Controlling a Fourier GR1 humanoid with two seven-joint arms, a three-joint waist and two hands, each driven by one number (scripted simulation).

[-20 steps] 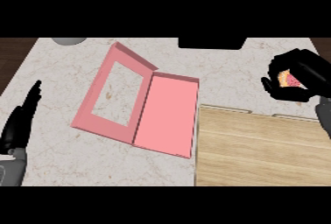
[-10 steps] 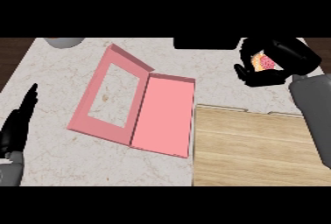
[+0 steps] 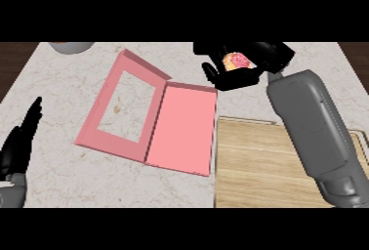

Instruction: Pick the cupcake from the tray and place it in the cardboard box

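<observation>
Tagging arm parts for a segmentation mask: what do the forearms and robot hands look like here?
The right forearm is a smooth, rounded grey shell with a seam and a small panel near its lower end. The right robot hand is glossy black and blocky. The left robot hand is also black, long and narrow, joined to a grey forearm by a thin white band. No cables or markings show.

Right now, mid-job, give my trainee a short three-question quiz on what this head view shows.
1. True or false: the right hand is curled round the cupcake.
2. The pink box lies: A) shut B) open, lid with a window folded out C) on the tray.
3. Fill in: the wooden tray lies to the ____ of the box in the view.

Key: 1 true; 2 B; 3 right.
</observation>
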